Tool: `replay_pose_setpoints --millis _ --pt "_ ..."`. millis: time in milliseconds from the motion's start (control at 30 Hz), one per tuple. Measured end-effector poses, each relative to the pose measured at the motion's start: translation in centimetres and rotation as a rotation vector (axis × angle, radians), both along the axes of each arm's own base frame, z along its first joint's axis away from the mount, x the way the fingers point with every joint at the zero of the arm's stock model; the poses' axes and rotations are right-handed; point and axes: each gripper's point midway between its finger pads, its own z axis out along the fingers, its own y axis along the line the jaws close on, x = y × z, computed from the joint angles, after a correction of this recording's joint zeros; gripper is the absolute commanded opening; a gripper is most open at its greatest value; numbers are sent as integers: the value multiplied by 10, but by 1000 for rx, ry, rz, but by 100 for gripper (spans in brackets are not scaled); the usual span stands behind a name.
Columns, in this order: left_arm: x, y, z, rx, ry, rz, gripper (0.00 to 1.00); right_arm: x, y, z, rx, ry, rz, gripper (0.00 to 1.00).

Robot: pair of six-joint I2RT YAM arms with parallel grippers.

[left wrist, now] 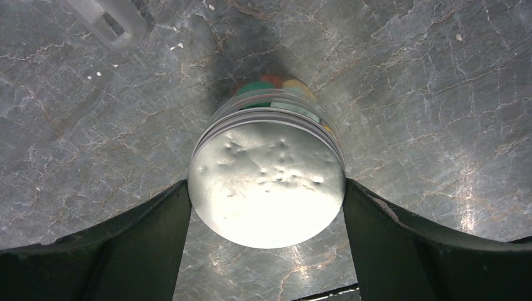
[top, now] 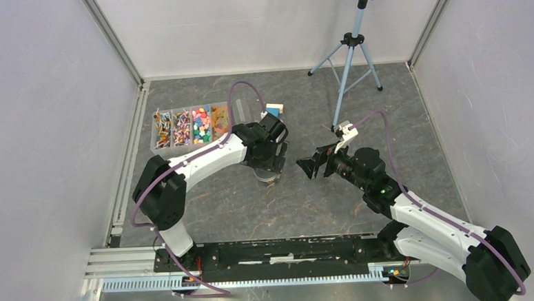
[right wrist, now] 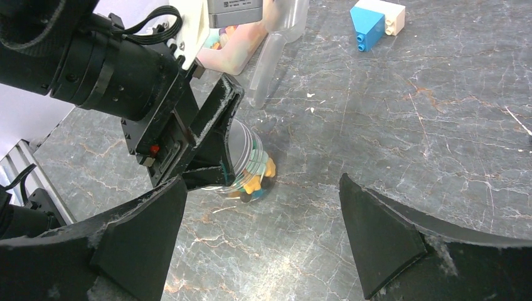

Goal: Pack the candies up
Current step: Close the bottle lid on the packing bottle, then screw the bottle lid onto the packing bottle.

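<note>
1. The candies (top: 190, 127) are tiny pieces in pink, yellow, blue, green and orange. They lie sorted in the compartments of a clear tray (top: 155, 146) on the grey marbled worktop (right wrist: 408, 125).
2. More candies are inside a small clear jar (right wrist: 250, 168), at 4 o'clock from the tray. Green, yellow and orange pieces show through its wall.
3. A silvery lid (left wrist: 263, 157) with small dents sits on the jar.
4. The left tool (left wrist: 266, 191) is opening around the jar at the lid. One dark finger touches the rim at 9 o'clock and the other at 3 o'clock.
5. The right tool (right wrist: 261, 185) has its fingers wide apart with nothing between them. It stands at 3 o'clock from the jar, apart from it and facing it.
6. The top view shows the whole tray, but the left tool hides almost all of the jar there.
7. The left wrist view shows the lid from close by and only a few candies behind it.
8. The right wrist view shows the side of the jar and the candies at its bottom. It also shows a blue-and-white block (right wrist: 376, 22) at 1 o'clock from the jar, well apart.
</note>
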Motion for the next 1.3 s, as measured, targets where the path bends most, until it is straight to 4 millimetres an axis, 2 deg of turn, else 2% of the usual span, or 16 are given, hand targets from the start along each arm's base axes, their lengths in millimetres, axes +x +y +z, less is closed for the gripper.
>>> replay_pose_setpoints --millis 167,567,700,900,967,1033,1167,1233,1300 --pt "1 -1 -2 3 3 -1 100 0 0 0 -2 -1 0 98" --pt "6 2 4 13 -31 13 100 -1 1 2 10 2 1 98" --pt "16 11 28 7 -117 48 100 -2 3 2 29 16 12 98" --pt "31 41 91 -120 -285 145 100 -1 12 -12 39 75 35 86" --pt "31 50 97 -173 -305 165 90 -1 16 -22 32 109 44 79" --pt "28 58 90 -235 -289 175 79 0 21 -34 23 146 57 72" --pt "17 68 49 -314 -187 201 69 2 30 -54 7 210 86 53" --pt "8 71 30 -315 -138 204 67 4 37 -60 5 236 102 48" --pt "2 69 20 -324 -104 196 67 8 43 -64 6 253 114 48"
